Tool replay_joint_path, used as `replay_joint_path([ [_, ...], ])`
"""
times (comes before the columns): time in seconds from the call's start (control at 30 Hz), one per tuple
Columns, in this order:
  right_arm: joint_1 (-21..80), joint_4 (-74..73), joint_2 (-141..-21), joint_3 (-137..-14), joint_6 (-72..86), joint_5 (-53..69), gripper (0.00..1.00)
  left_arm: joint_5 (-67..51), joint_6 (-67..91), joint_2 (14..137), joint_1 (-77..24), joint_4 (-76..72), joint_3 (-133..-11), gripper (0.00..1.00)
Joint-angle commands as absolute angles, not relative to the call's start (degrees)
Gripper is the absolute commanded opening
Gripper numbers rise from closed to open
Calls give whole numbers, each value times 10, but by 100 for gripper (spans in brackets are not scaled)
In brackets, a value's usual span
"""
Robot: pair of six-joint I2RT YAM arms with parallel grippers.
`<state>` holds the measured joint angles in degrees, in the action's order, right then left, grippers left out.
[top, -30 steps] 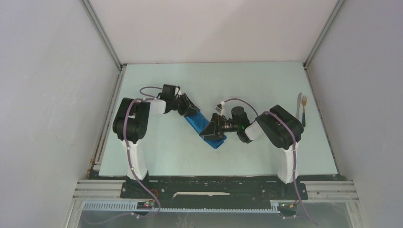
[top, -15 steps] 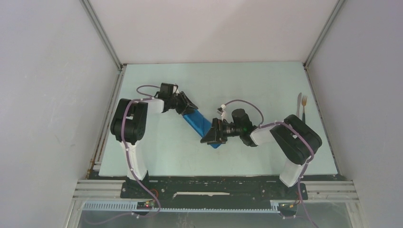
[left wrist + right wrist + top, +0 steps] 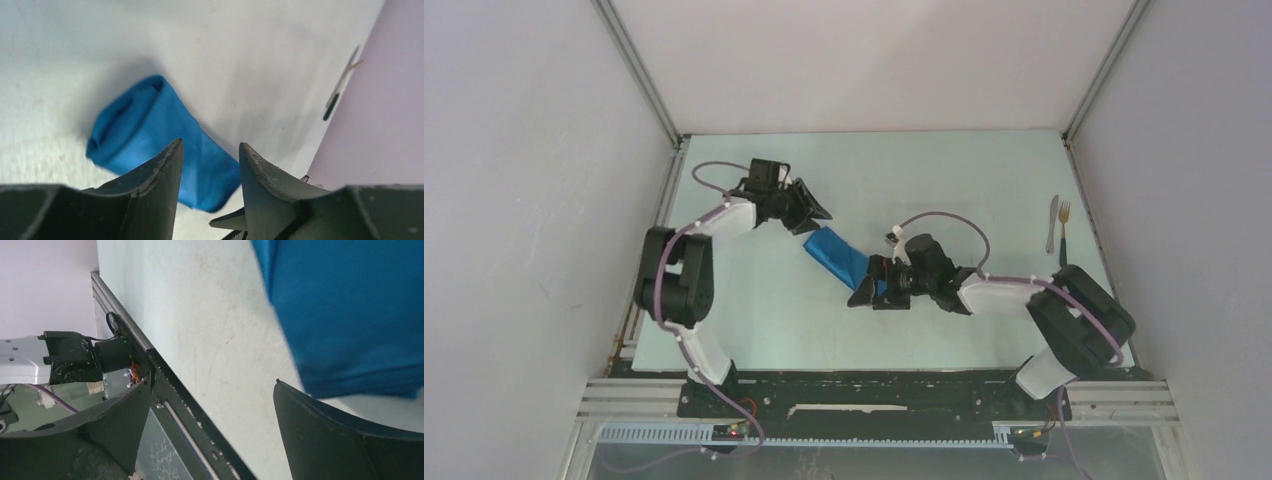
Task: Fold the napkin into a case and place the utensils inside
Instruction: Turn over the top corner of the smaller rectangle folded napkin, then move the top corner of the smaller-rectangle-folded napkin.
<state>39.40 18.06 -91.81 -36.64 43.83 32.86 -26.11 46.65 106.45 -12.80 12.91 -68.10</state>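
Two open, empty grippers flanked the case (image 3: pixel 837 254), the left gripper (image 3: pixel 815 216) beyond it and the right gripper (image 3: pixel 865 292) nearer. The utensils (image 3: pixel 1057 224), well right of it, would likely be best fetched singly.

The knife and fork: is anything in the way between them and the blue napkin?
Nothing visible lies on the table between the knife and fork at its right edge and the napkin. Only the right gripper, open, sits at the napkin's near end.

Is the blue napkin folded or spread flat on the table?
Folded. The napkin lies as a narrow strip; the left wrist view shows layered folds at its end.
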Motion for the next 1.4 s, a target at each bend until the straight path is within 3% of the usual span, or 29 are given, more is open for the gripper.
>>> replay_joint_path([
  [0.0, 478, 39, -849, -389, 506, 115, 100, -248, 412, 932, -128, 233, -696, 51],
  [0.13, 554, 35, -871, -406, 620, -20, 100, -251, 374, 824, -131, 276, -655, 60],
  [0.3, 597, 13, -915, -445, 711, -156, 100, -220, 310, 724, -136, 367, -636, 61],
  [0.47, 559, 10, -974, -451, 751, -176, 100, -200, 285, 627, -136, 405, -601, 62],
  [0.63, 466, 34, -989, -452, 695, -176, 100, -171, 279, 600, -136, 427, -590, 64],
  [0.8, 306, 70, -1067, -569, 520, -42, 100, -167, 284, 673, -136, 430, -633, 65],
  [0.97, 216, -89, -1146, -776, 377, 79, 100, -194, 316, 838, -135, 422, -729, 66],
  [1.17, 180, -189, -1100, -773, 278, 182, 100, -183, 333, 1022, -135, 382, -871, 66],
  [1.3, 181, -182, -1054, -722, 238, 230, 100, -220, 300, 1132, -133, 398, -973, 65],
  [1.37, 174, -172, -1034, -697, 236, 256, 100, -185, 256, 1188, -131, 442, -1043, 65],
])
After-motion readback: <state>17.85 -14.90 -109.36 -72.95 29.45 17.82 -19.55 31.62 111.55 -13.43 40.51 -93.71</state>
